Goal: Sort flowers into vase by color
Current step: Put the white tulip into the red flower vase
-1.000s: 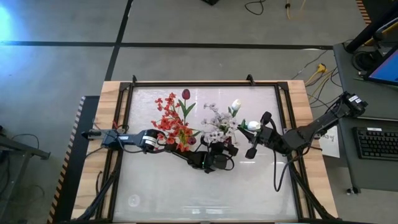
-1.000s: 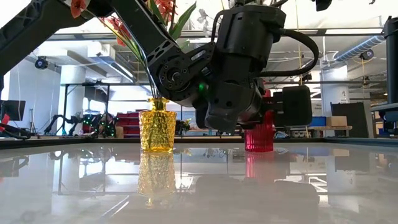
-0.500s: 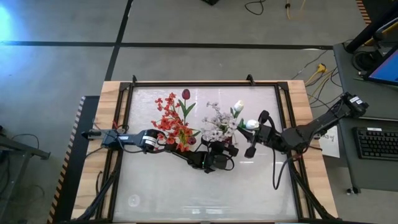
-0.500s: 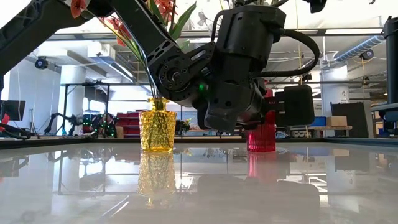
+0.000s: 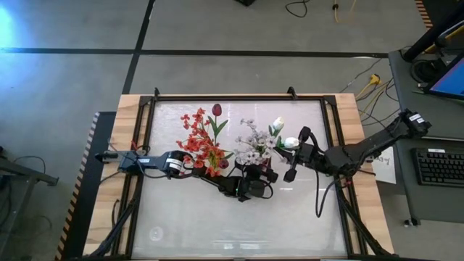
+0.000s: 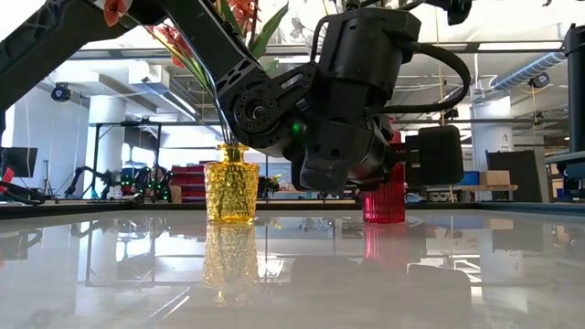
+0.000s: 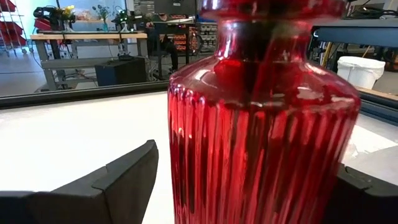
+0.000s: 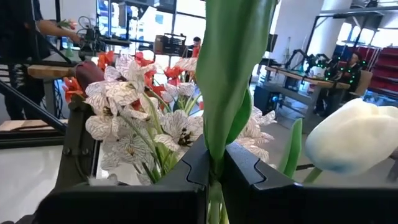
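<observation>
The right tool [image 5: 292, 161] pinches a white tulip [image 5: 290, 143] at 3 o'clock of the red vase [image 6: 384, 203], which the left tool [image 5: 259, 190] braces, fingers spread. The stem may miss the crowded neck.

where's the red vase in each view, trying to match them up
High view: hidden under the white flowers, mid-table.
Low view: red vase right of centre, partly behind the left gripper.
Left wrist view: fills the frame.
Right wrist view: not visible.
Shared landmark: the white flowers.
</observation>
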Controlling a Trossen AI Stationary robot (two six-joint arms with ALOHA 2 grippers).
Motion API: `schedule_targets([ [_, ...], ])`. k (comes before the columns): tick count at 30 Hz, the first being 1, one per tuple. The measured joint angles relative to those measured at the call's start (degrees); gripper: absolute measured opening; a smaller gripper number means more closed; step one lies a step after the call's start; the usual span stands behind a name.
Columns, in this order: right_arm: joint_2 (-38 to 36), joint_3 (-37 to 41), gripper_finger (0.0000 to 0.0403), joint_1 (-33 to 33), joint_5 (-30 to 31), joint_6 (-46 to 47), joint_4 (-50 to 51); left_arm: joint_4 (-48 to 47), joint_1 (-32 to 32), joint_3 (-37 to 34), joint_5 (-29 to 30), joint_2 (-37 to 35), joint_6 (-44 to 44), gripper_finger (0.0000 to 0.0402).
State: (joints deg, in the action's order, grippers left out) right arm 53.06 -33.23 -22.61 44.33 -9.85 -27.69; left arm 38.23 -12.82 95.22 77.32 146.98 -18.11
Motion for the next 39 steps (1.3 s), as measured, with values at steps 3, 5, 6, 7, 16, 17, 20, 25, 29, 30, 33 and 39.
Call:
schedule_targets([
  [3,0.00,0.00,0.0018,0.91,-1.43,0.20,-0.06,-0.19,0.00,0.00,-0.04,0.00,0.00,0.0310],
  [5,0.00,0.00,0.0018,1.52,-3.06,1.15,0.02,-0.19,0.00,0.00,-0.04,0.00,0.00,0.0310],
  [6,0.09,0.00,0.0018,1.80,-3.72,1.49,0.19,-0.19,0.00,0.00,-0.04,0.00,-0.02,0.0310],
  [7,0.43,0.00,0.0018,2.00,-3.87,1.77,0.16,-0.19,0.00,0.00,-0.04,0.00,0.00,0.0310],
  [16,4.60,0.04,0.0017,2.51,-3.88,2.59,0.40,-0.19,0.00,0.00,-0.02,0.00,-0.24,0.0310],
  [17,4.99,0.04,0.0017,2.54,-3.87,2.85,0.40,-0.19,0.00,0.01,-0.02,0.00,-0.24,0.0310],
  [20,6.15,0.04,0.0017,2.89,-3.86,3.81,0.41,-0.43,0.00,0.00,-0.02,0.00,-0.24,0.0310],
  [25,8.04,0.04,0.0017,2.97,-3.83,4.33,0.51,-0.65,0.00,0.02,0.00,0.00,-0.24,0.0310],
  [29,9.01,0.04,0.0017,3.03,-3.82,4.86,0.61,-0.65,0.00,0.01,0.00,0.00,-0.26,0.0310],
  [30,9.13,0.04,0.0017,3.13,-3.82,5.34,1.04,-0.65,0.00,0.01,0.01,0.00,-0.30,0.0310],
  [33,9.70,0.04,0.0017,3.17,-3.39,6.27,2.11,-0.80,0.00,0.00,0.02,0.00,-0.46,0.0310],
  [39,11.26,0.04,0.0017,3.17,-3.21,7.86,3.57,-0.95,-0.04,0.02,0.06,0.00,-0.46,0.0311],
])
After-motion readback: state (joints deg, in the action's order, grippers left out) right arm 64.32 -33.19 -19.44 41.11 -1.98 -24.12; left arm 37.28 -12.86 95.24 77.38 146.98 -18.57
